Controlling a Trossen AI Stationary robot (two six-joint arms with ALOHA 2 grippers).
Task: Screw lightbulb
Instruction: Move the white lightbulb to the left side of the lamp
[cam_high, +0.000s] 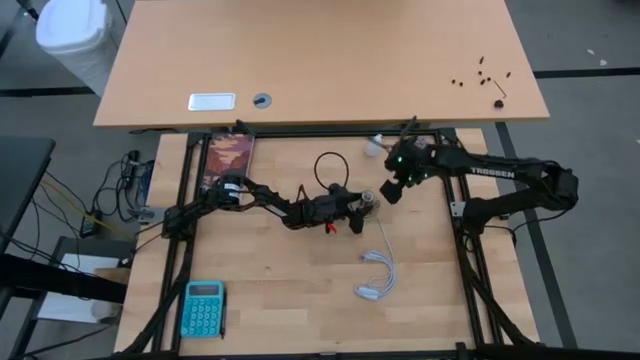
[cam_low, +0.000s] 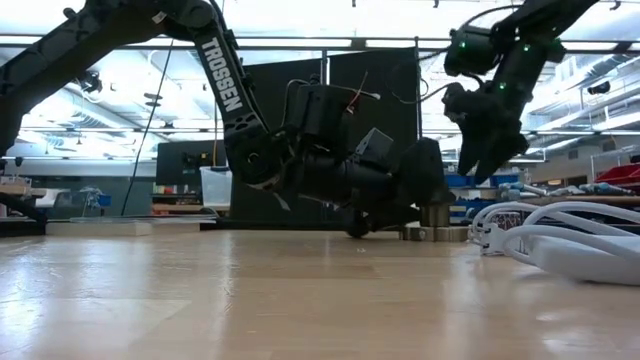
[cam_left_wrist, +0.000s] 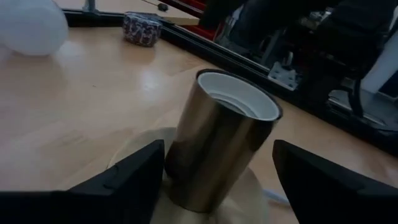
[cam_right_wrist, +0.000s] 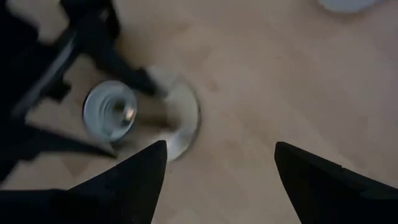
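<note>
I steady the brass lamp socket (cam_left_wrist: 217, 149) mid-surface between my left claw's (cam_high: 358, 212) spread fingers while my right claw (cam_high: 392, 190), apart and empty, hovers above; next, fetch the lightbulb (cam_high: 375, 147) near the surface's far edge.

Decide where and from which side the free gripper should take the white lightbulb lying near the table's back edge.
Grip the lightbulb across its white dome, from above: it lies on bare wood, and its screw base must stay free for the socket that the left gripper brackets. The open right gripper is nearest. Which way the base points is unclear.
</note>
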